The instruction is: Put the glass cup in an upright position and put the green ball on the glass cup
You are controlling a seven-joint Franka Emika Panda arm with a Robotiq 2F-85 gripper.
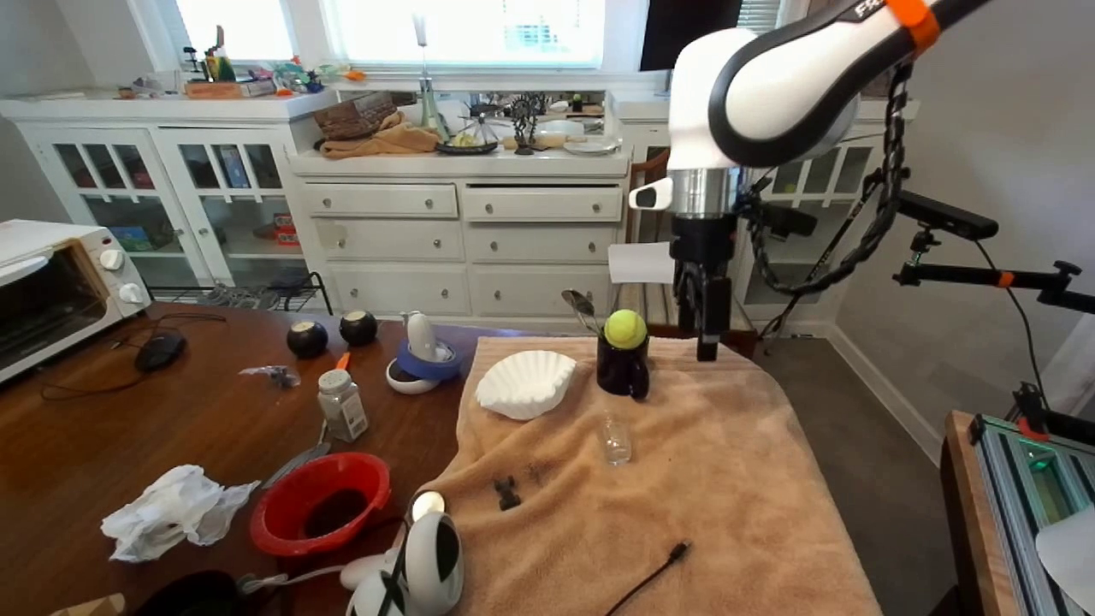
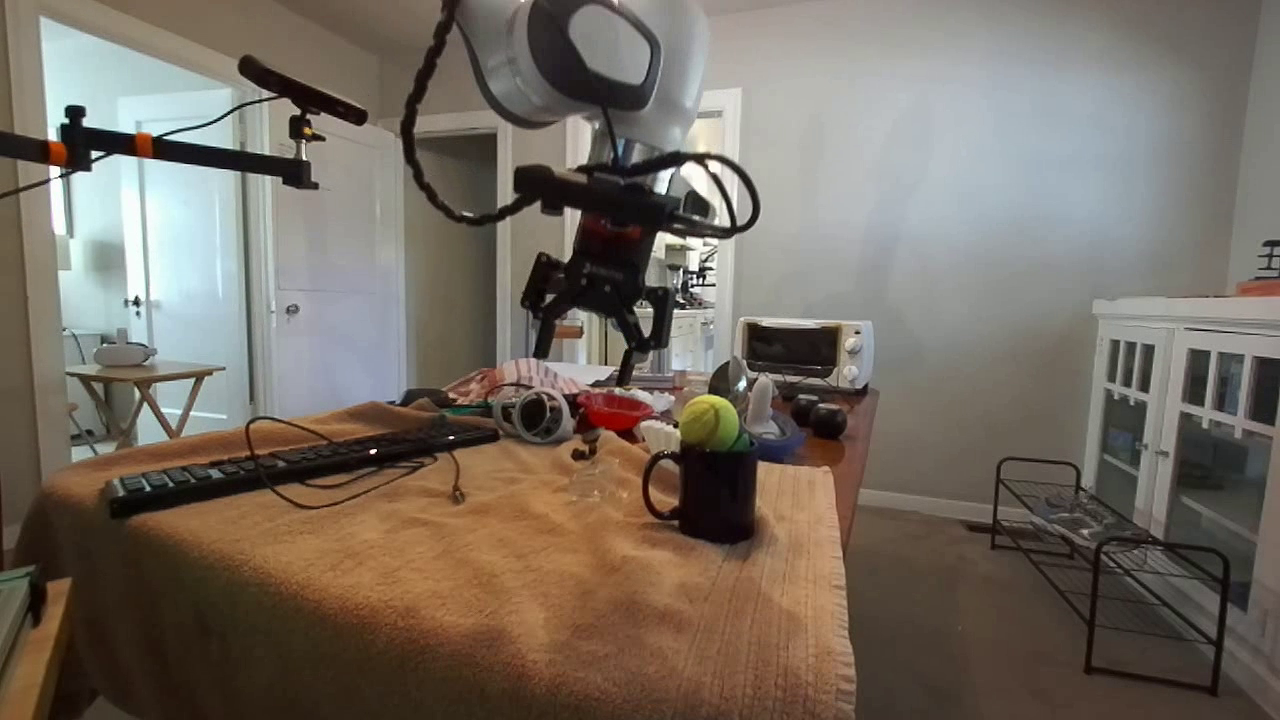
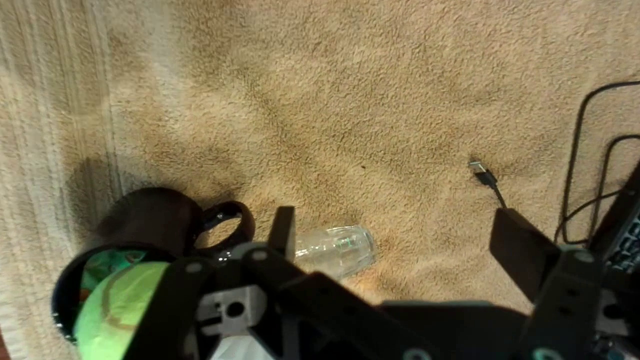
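The clear glass cup (image 1: 617, 443) lies on its side on the tan towel. It shows faintly in an exterior view (image 2: 596, 482) and in the wrist view (image 3: 340, 248), where a finger hides its left end. The green ball (image 1: 625, 329) rests in the mouth of a black mug (image 1: 618, 370). Ball (image 2: 710, 422) and mug (image 2: 722, 495) also show in an exterior view. In the wrist view the ball (image 3: 117, 310) is partly hidden by the gripper. My gripper (image 2: 584, 362) is open and empty, raised above the towel. In the wrist view its spread fingers (image 3: 397, 240) frame towel and part of the cup.
A white fluted bowl (image 1: 526, 385) stands beside the mug, with spoons (image 1: 582, 308) behind the mug. A small dark object (image 1: 506, 494) and a cable plug (image 3: 482, 174) lie on the towel. A keyboard (image 2: 300, 465), white headset (image 1: 419, 560) and red bowl (image 1: 321, 505) lie farther off.
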